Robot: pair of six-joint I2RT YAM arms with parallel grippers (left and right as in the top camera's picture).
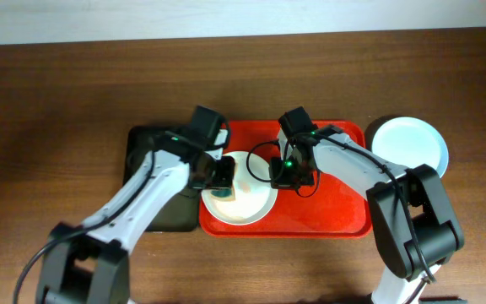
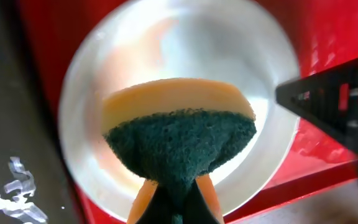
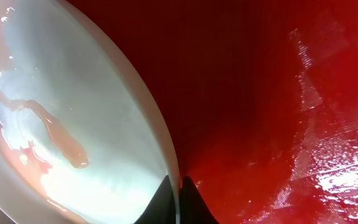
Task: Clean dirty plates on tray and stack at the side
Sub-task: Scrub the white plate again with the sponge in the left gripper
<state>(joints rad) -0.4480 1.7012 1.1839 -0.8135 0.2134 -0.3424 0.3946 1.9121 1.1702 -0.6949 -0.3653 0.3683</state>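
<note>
Two arms meet over a pale plate (image 1: pixel 241 204) lying at the lower left of the red tray (image 1: pixel 336 211), centre frame in the overhead view. The left hand (image 1: pixel 224 184) is clamped on a sponge (image 2: pixel 179 137), held over the plate's middle with the green scouring face toward the wrist camera; whether it touches the plate cannot be told. The right hand (image 3: pixel 178 202) is pinched narrow on the plate's right rim, one fingertip on each side of the edge. A reddish smear (image 3: pixel 55 134) streaks the glossy plate surface. A second plate (image 1: pixel 408 145) sits on the table (image 1: pixel 57 101) at right of frame, just beside the tray; a dark green tray (image 1: pixel 146 143) lies at left
</note>
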